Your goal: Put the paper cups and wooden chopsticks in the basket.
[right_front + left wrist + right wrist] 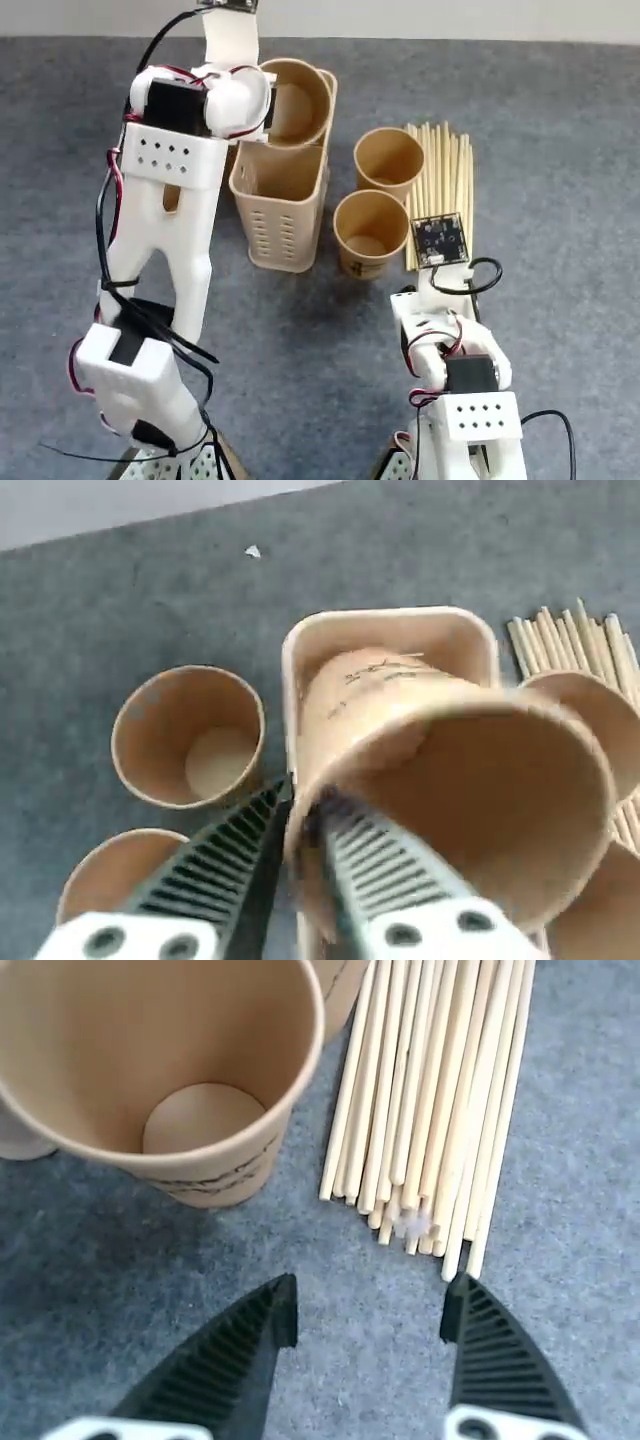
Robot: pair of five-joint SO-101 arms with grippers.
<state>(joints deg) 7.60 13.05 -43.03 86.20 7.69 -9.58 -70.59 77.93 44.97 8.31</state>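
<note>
Evidently, left gripper clamps a paper cup by its wall between its jaws, tilted base-first at the basket mouth for release; right gripper gapes empty, wooden chopsticks just ahead.

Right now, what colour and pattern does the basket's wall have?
The basket is pale beige, with rows of small slots in its wall; clearest in the high view.

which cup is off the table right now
The cup in the left gripper, pinched by its rim over the basket. The other cups stand on the table.
</note>
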